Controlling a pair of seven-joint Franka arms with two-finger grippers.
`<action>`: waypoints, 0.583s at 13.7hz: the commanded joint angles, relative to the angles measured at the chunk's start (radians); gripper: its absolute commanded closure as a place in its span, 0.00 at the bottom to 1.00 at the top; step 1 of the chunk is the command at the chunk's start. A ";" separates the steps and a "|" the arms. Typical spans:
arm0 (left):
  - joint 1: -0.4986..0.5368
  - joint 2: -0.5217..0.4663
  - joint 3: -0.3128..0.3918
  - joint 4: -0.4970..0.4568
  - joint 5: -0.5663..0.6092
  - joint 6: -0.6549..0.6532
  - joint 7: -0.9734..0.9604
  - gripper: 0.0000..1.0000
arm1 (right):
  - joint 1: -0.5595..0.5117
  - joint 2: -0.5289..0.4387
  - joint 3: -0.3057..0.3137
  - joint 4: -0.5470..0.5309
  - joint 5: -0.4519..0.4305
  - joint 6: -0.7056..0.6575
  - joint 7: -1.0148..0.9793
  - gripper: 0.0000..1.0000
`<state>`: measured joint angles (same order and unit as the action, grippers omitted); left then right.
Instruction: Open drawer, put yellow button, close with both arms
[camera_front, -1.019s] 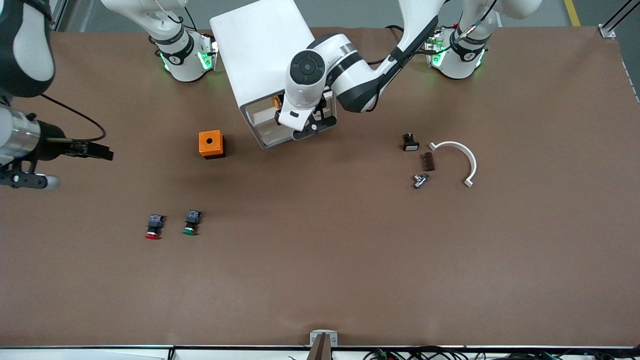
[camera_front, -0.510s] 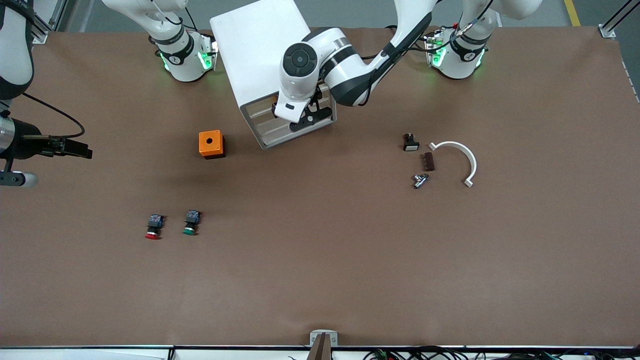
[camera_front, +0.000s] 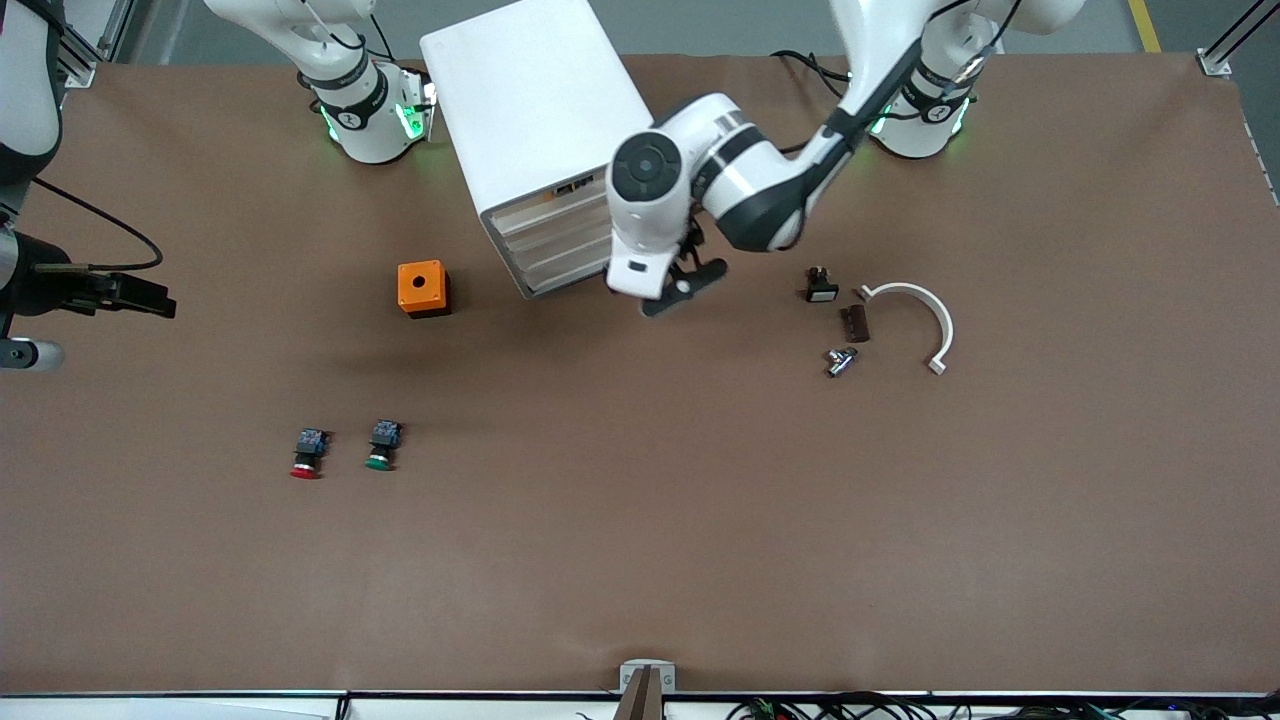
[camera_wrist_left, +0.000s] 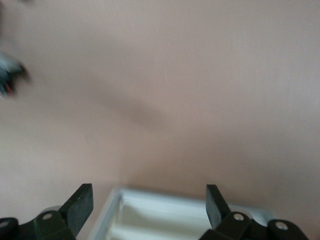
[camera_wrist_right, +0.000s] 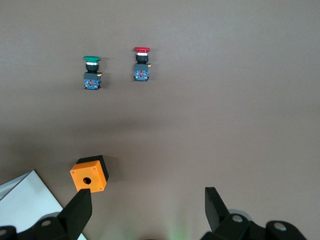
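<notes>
Drawer (camera_front: 560, 196): 1, shut | left claw (camera_front: 672, 292), right claw (camera_wrist_right: 146, 212): open

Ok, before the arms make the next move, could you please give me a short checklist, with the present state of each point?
1. Top drawer shut: it looks level with the lower drawers. Ok.
2. Yellow button inside the drawer: not in sight anywhere. Cannot tell.
3. Left gripper open and empty, over the table beside the cabinet front. Ok.
4. Right gripper open and empty, at the right arm's end of the table. Ok.
5. Red button and green button out on the table. Ok.
</notes>
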<state>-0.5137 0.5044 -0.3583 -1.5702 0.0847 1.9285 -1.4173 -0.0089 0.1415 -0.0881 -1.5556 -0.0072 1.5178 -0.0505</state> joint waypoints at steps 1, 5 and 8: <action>0.139 -0.092 -0.008 -0.013 0.043 -0.028 0.035 0.01 | -0.011 -0.007 0.008 0.005 -0.022 -0.007 -0.002 0.00; 0.381 -0.185 -0.010 -0.011 0.041 -0.039 0.280 0.01 | 0.009 -0.005 0.011 0.032 -0.020 -0.014 0.024 0.00; 0.539 -0.234 -0.013 0.021 0.041 -0.093 0.526 0.00 | 0.007 0.000 0.008 0.142 -0.008 -0.043 0.031 0.00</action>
<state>-0.0463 0.3102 -0.3555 -1.5556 0.1143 1.8891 -1.0146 0.0002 0.1411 -0.0822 -1.4928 -0.0084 1.5157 -0.0389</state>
